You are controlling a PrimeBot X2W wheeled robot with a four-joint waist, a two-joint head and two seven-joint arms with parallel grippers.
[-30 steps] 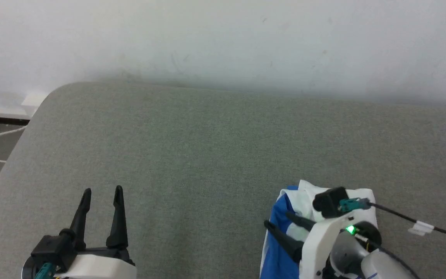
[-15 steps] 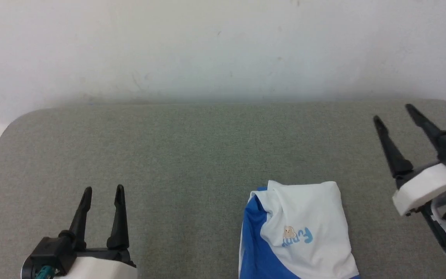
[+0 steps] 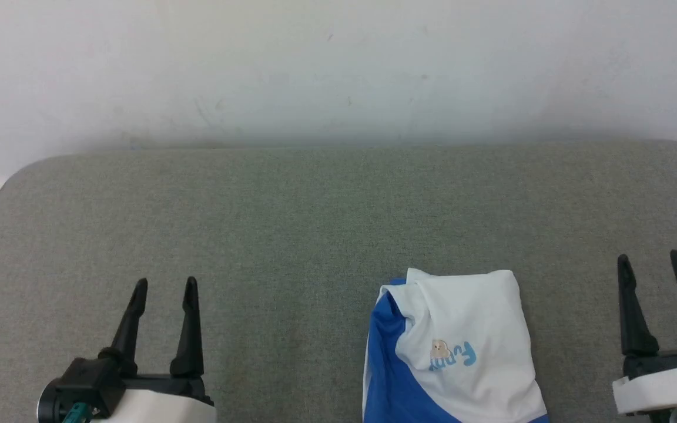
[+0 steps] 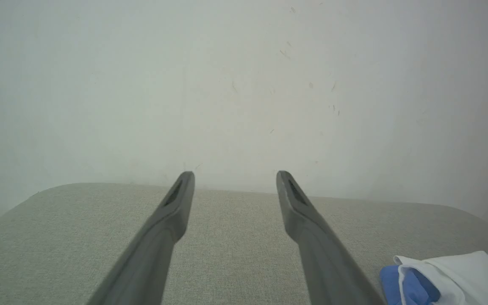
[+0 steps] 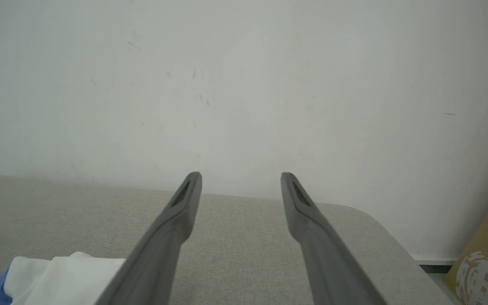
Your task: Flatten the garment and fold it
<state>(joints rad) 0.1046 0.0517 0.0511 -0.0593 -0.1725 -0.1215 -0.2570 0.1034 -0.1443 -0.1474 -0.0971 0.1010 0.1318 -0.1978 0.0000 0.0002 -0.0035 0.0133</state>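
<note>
The garment (image 3: 462, 346) lies folded into a compact white and royal-blue packet with a small blue print, on the grey fabric surface (image 3: 315, 235) near its front edge, right of centre. Its corner also shows in the left wrist view (image 4: 447, 275) and the right wrist view (image 5: 62, 275). My left gripper (image 3: 165, 285) stands open at the lower left, well apart from the garment, with nothing between its fingers. At the lower right my right gripper (image 3: 650, 258) is open too, empty, a short way right of the garment.
A pale wall (image 3: 338, 70) rises behind the grey surface. The surface has rounded far corners. A brown cardboard piece (image 5: 485, 262) stands by the wall beyond the right corner.
My right gripper has left the garment, swung out to the right and risen, fingers pointing up. The camera has shifted. The left gripper has hardly moved.
</note>
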